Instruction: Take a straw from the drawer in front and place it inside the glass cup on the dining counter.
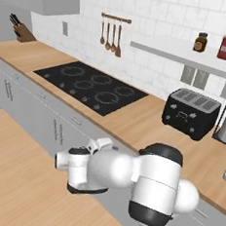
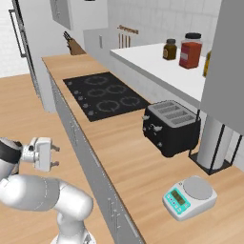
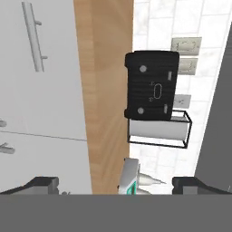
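The arm's white elbow [image 1: 154, 187] is filling the foreground while the claw [image 2: 53, 156], jaws spread wide and holding nothing, is pointing at the grey cabinet fronts [image 3: 41, 90] under the wood surface [image 1: 134, 119]. The opening step is judged in hand: no straw or open drawer is visible, so the next move calls for reaching a bar handle [image 3: 35, 36].

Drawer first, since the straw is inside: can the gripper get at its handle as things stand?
Probably yes. The gripper is open and empty, held in front of the grey cabinet fronts, and the drawer with its bar handle faces it with nothing between them.
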Tool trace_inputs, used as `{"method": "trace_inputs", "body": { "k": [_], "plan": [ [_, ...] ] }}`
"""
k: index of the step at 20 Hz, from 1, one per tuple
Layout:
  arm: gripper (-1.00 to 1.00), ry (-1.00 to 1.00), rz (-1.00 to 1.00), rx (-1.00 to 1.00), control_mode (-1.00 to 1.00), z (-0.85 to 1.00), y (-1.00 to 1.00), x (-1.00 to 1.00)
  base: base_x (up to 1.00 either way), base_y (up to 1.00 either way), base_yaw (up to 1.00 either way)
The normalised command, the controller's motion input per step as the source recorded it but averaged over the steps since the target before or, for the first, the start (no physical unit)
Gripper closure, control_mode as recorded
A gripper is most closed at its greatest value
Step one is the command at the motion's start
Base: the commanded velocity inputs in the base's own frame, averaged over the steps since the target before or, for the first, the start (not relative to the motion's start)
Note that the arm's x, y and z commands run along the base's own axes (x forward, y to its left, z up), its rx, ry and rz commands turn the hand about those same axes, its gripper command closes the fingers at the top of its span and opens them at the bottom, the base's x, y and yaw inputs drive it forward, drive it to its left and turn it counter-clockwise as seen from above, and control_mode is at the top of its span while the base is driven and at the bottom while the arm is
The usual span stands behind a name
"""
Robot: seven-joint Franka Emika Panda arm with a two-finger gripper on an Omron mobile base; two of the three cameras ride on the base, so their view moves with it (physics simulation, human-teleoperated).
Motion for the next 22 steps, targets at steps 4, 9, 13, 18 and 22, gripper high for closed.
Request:
{"method": "trace_inputs", "body": {
  "k": [4, 9, 13, 18, 22],
  "plan": [
    [-1.0, -0.1, 0.08, 0.02, -1.0, -0.25, -0.54, 0.0, 0.0, 0.0, 0.0],
    [-1.0, -0.08, 0.08, 0.12, -1.0, -0.18, -0.67, 0.0, 0.0, 0.0, 0.0],
    [-1.0, -0.03, 0.08, 0.16, -1.0, -0.22, -0.59, 0.04, 0.0, 0.0, 0.0],
    [-1.0, -0.03, 0.11, 0.13, -1.0, -0.25, -0.32, 0.3, 0.0, 0.0, 0.0],
    [-1.0, -0.06, 0.09, 0.06, -1.0, -0.23, -0.16, 0.37, 0.0, 0.0, 0.0]
  ]
}}
